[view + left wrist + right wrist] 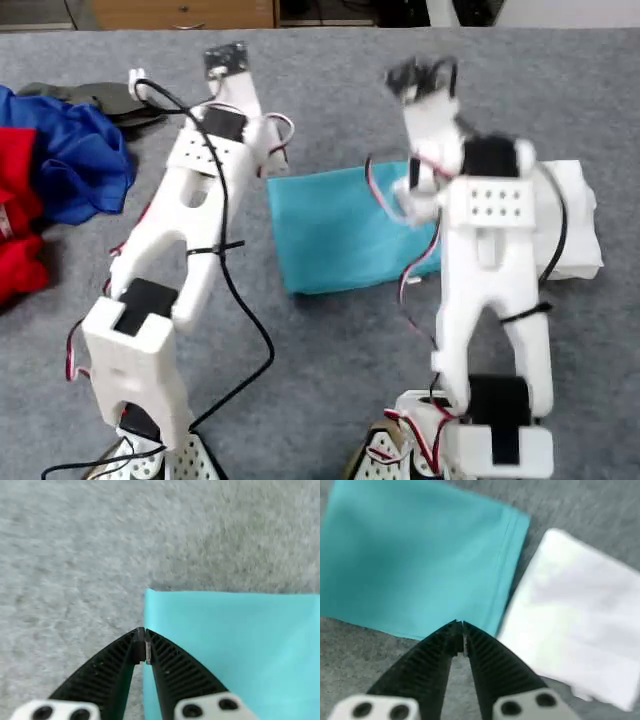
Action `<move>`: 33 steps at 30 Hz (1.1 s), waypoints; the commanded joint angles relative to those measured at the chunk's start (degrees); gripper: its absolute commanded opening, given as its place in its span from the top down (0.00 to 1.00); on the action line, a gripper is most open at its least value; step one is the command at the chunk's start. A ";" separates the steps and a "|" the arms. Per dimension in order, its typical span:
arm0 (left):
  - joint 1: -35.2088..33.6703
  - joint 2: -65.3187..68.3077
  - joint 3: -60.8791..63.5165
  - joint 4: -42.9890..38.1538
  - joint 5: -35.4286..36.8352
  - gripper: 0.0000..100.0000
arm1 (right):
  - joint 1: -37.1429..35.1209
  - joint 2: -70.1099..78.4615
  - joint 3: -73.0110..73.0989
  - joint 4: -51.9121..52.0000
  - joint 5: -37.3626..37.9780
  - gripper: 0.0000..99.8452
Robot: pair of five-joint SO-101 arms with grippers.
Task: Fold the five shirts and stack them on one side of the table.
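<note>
A folded teal shirt (340, 230) lies flat in the middle of the grey table. My left gripper (277, 165) hovers over its far left corner, shut and holding nothing; in the left wrist view the fingertips (141, 652) meet at the edge of the teal shirt (235, 650). My right gripper (400, 205) is above the teal shirt's right part, also shut and empty. The right wrist view has it (460, 630) at the edge of the teal shirt (415, 555), next to a folded white shirt (575, 625). That white shirt (578, 225) lies right of the teal one, partly under the right arm.
Crumpled shirts sit at the table's left edge: a blue one (75, 155), a red one (20, 220) and a dark one (100, 100) behind them. Black cables hang from the left arm. Wooden furniture (180, 12) stands beyond the far edge.
</note>
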 commanded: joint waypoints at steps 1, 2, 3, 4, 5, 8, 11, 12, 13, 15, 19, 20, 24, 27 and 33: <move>3.08 0.66 0.26 -0.88 -0.35 0.98 | 1.01 -3.65 11.47 -6.68 0.62 1.00; 3.60 1.10 0.44 -0.88 -0.35 0.98 | 1.19 -3.65 13.32 -8.35 0.62 1.00; 3.96 1.63 0.62 -0.88 -0.26 0.98 | 1.19 -3.65 14.81 -9.85 0.62 1.00; 4.31 2.33 0.62 -0.88 0.18 0.98 | 1.01 -3.56 15.96 -11.08 0.62 1.00; 4.40 3.12 0.62 -0.88 1.41 0.98 | 1.01 -3.56 17.10 -12.48 0.62 1.00; 4.13 5.93 0.18 -0.88 4.57 0.98 | 1.45 -1.80 19.30 -15.74 0.70 1.00; 4.13 8.31 0.35 -1.14 5.36 0.98 | 1.71 2.86 20.88 -17.67 1.41 1.00; 4.13 9.19 0.18 -1.23 5.36 0.98 | 1.80 4.62 21.05 -18.64 1.41 1.00; 4.13 10.15 -0.09 -1.41 5.36 0.98 | 1.89 6.46 21.32 -19.87 1.41 1.00; 3.96 11.91 -1.32 -1.23 5.36 0.98 | 2.51 9.45 21.49 -21.01 1.58 1.00; 2.81 14.29 -2.81 -0.97 5.01 0.98 | 2.77 11.47 22.11 -20.04 4.13 1.00; 2.81 14.73 -2.81 -1.05 5.01 0.98 | 3.12 11.47 22.29 -20.13 4.84 1.00; 2.29 14.73 -2.81 -0.88 5.01 0.98 | 3.65 10.33 21.76 -19.69 5.80 1.00; 2.29 13.58 -5.63 0.97 1.93 0.98 | 3.47 4.88 20.70 -17.14 5.80 1.00; 2.11 11.30 -15.65 8.62 0.00 0.98 | 3.65 -8.48 16.75 -10.64 5.80 1.00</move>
